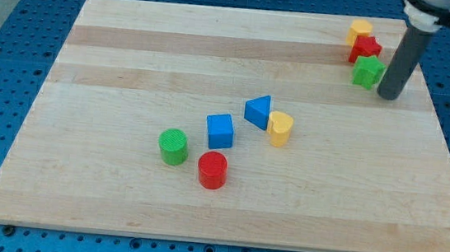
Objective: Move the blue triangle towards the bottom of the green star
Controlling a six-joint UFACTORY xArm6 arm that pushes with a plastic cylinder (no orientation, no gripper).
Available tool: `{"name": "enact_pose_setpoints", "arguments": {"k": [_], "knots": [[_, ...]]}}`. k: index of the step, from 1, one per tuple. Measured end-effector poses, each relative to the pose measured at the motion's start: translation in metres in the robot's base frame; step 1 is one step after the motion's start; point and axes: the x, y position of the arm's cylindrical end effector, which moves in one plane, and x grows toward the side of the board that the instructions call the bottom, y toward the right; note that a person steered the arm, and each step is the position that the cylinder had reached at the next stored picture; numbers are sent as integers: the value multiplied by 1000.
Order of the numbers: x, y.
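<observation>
The blue triangle (pixel 258 111) is found near the middle of the table (pixel 133 51), touching a yellow heart (pixel 280 128) on its right. The green star (pixel 368 71) lies well apart, toward the view's top right of the triangle, just below a red star (pixel 366 48) and a yellow block (pixel 360 29). My tip (pixel 388 95) is placed just right of the green star, so the triangle lies down-left of it. No jaws are carried. A blue cube (pixel 219 130), green cylinder (pixel 173 147) and red cylinder (pixel 212 170) are set left-below the triangle, off the path

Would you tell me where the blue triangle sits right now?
The blue triangle lies near the board's middle, touching the yellow heart on its right, with the blue cube just lower-left; my tip is far upper-right.
</observation>
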Motion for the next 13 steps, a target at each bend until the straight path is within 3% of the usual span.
{"name": "enact_pose_setpoints", "arguments": {"k": [3, 4, 5, 7, 8, 9, 11, 13], "knots": [[-3, -237], [45, -248], [62, -219], [58, -132], [57, -139], [57, -190], [26, -179], [26, -178]]}}
